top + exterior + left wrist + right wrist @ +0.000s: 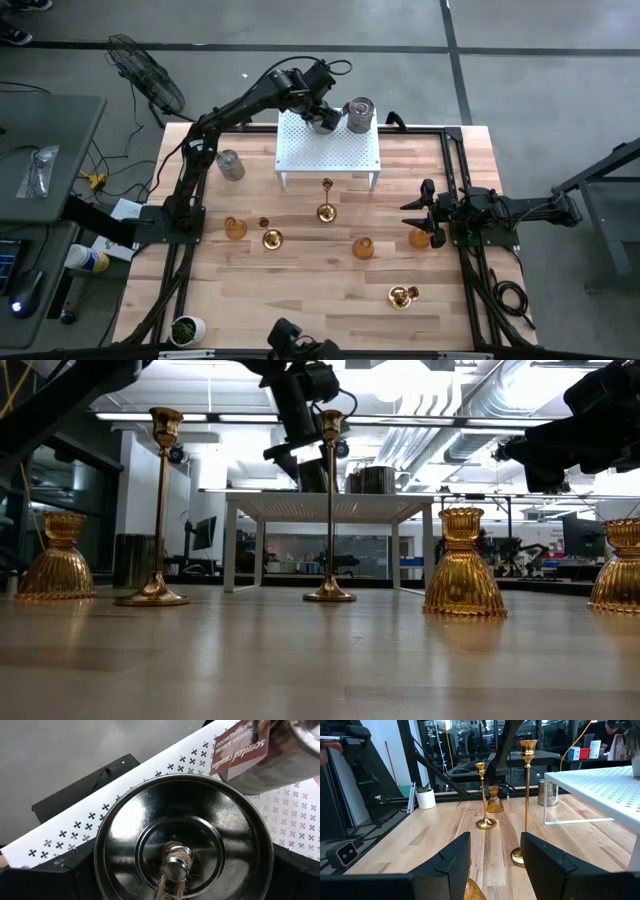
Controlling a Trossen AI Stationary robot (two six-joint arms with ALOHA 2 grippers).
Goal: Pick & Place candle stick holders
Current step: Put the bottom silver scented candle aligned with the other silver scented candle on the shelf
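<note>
A silver tin (183,840) is gripped by the left hand (322,118) over the white stand's (330,152) back edge, beside another tin (359,113). An amber holder (419,238) is below the half-open right hand (432,214), two gold candlesticks ahead.

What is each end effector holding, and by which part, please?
Left end effector appears to clasp the silver tin by its sides; the right end effector holds nothing.
</note>
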